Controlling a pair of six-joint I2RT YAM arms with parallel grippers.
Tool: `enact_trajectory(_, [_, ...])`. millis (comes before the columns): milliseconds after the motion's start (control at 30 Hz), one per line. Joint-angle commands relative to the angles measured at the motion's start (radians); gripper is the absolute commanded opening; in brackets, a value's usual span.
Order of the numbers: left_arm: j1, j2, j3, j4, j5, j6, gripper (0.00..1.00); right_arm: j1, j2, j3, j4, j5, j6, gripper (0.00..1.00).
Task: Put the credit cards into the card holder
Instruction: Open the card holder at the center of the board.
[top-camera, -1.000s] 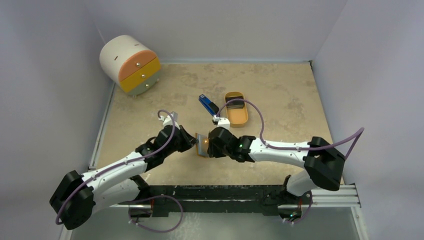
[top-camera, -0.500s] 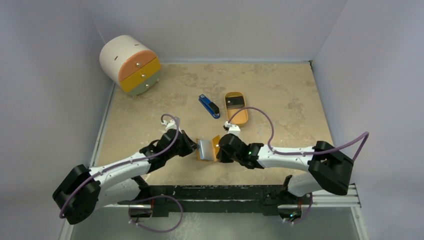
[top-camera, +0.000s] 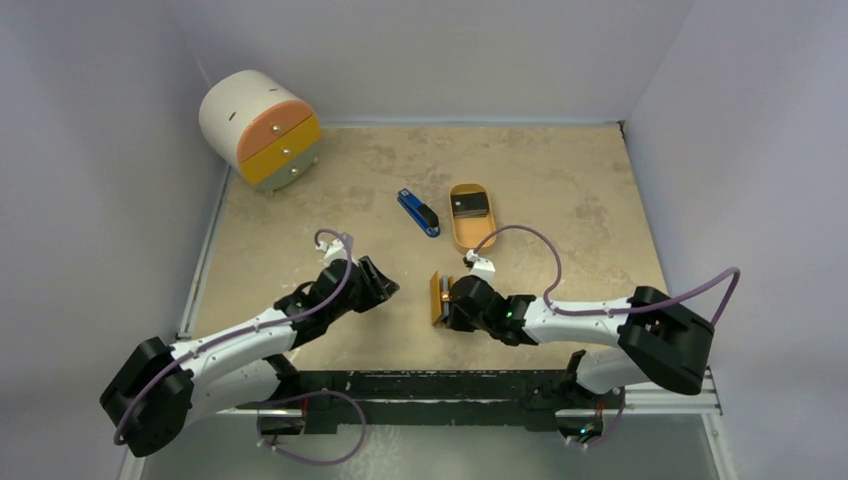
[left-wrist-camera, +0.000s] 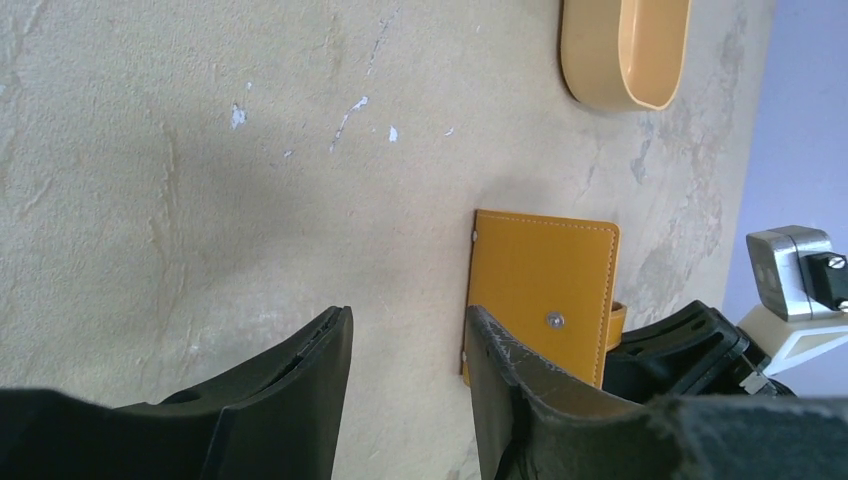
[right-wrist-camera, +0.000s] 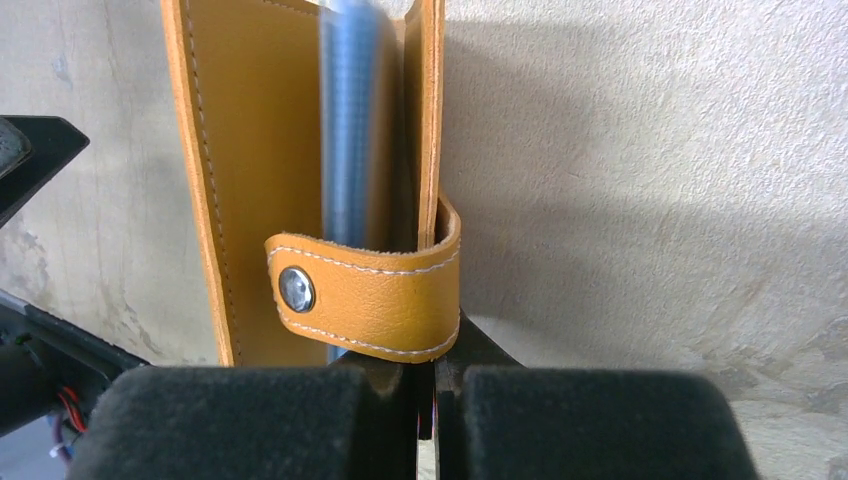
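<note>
The mottled beige stone-look surface (top-camera: 560, 180) is carrying everything. The white drum-shaped cabinet with orange and yellow drawers (top-camera: 258, 128) is sitting far beyond and to the left of the card holder, out of play.

The left end effector (left-wrist-camera: 408, 330) is hovering just to the left of the card holder, its jaws standing part open with nothing between them. The right end effector (right-wrist-camera: 435, 385) is pinching the card holder narrowly at its near edge, by the strap, jaws pressed together on the leather.

The oval orange plastic tray (top-camera: 478, 236) is lying beyond the card holder and slightly to its right.

The flat orange leather-like folding card holder (right-wrist-camera: 250, 150) is standing on edge on the surface, its two flaps gaping a little. A bluish-grey sheet is showing between them; it is blurred, possibly a card.

The blue-and-black stapler-like bar (top-camera: 418, 212) is lying beyond the card holder, left of the tray.

The thin dark grey-black credit cards (top-camera: 470, 206) are resting inside the tray; their number is unclear. The strap's small metal snap button (right-wrist-camera: 296, 289) is hanging unfastened.

The work seems to be sitting between insertions. Next, the free left end effector is probably needing to reach right to the card holder and take hold of its open flap, while the right one is keeping the flaps apart.
</note>
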Motion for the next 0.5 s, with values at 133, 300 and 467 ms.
enact_trajectory(133, [-0.005,-0.002,0.060,0.124,0.073,-0.007,0.52,0.000,-0.005,0.006,-0.010,0.069,0.025,0.00])
enact_trajectory(300, [-0.075,0.090,0.103,0.213,0.107,0.035,0.66,0.001,-0.012,0.024,-0.045,0.089,0.007,0.00])
enact_trajectory(467, [-0.139,0.165,0.147,0.270,0.080,0.046,0.70,0.002,-0.012,0.048,-0.082,0.104,-0.017,0.00])
